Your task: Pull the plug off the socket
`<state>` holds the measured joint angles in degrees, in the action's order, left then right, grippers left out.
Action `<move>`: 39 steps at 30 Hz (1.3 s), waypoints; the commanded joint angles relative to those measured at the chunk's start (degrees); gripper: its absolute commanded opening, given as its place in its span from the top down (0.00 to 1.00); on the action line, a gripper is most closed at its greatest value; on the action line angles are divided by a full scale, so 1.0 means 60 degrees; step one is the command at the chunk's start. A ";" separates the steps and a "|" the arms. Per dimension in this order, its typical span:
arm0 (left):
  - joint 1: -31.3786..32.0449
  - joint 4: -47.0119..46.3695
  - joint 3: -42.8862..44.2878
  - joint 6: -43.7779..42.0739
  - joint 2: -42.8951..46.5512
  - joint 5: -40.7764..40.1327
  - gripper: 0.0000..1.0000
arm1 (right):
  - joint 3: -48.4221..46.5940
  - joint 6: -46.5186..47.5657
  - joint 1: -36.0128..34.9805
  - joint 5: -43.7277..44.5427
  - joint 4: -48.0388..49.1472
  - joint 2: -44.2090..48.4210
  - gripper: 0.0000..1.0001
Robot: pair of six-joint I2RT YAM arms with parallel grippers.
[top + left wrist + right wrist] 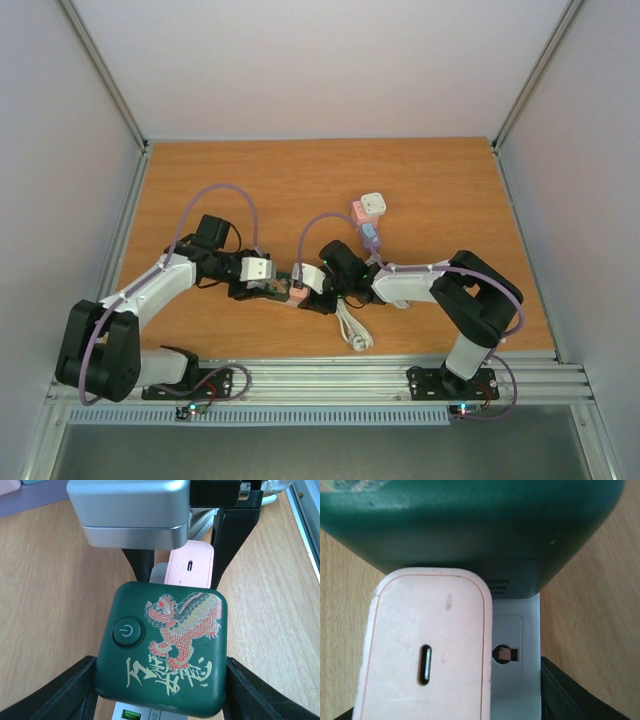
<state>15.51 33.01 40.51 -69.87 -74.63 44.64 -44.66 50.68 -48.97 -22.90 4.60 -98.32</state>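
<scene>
The plug (167,647) is a dark green cube with a red and gold dragon and a power button on top. My left gripper (160,692) is shut on it, one black finger against each side. A pale pink plug (425,655) with a narrow slot in its face stands on the white socket strip, beside the green cube. My right gripper (308,288) is closed around the pink plug and that strip; its right finger (570,695) shows, the left one is hidden. The two grippers meet nose to nose at the table's near middle, left gripper (262,287) on the left.
A white adapter (373,205), a pink one (358,213) and a blue one (369,235) lie behind the right arm. A coiled white cable (353,330) lies near the front rail (330,375). Grey walls close in the wooden table (250,180).
</scene>
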 commanded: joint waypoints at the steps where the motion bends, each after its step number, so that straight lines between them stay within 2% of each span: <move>1: 0.0036 -0.0720 -0.0313 0.0295 -0.0080 0.0121 0.67 | -0.0041 -0.0115 -0.0012 0.0057 0.0470 0.0073 0.65; 3: 0.0035 -0.1145 -0.0919 0.0260 -0.0472 0.0038 0.67 | -0.0050 -0.0114 -0.0012 0.0046 0.0478 -0.0033 0.65; 6: 0.0031 -0.0985 -0.0886 0.0099 -0.0783 0.0034 0.67 | -0.0070 -0.0114 -0.0012 0.0038 0.0464 -0.0030 0.65; 11: 0.0035 -0.0569 -0.0254 0.0594 0.0360 0.0717 0.67 | -0.0115 -0.0128 -0.0008 0.0144 0.0457 0.0257 0.66; 15: 0.0032 -0.0344 -0.0258 0.0438 0.0341 0.0182 0.67 | 0.0035 -0.0184 -0.0012 -0.0004 0.0623 0.0435 0.67; 20: 0.0029 -0.1070 -0.0994 0.0216 -0.0124 -0.0185 0.67 | 0.0159 -0.0113 -0.0012 0.0005 0.0703 0.0138 0.68; 39: 0.0037 -0.0548 -0.0016 0.1039 0.0721 0.1101 0.71 | 0.0450 0.0096 -0.0004 0.0371 0.0929 -0.0092 0.68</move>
<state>15.51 29.95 36.99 -66.43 -72.25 45.63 -42.65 51.55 -49.15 -23.16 7.53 -98.30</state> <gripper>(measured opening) 0.626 0.538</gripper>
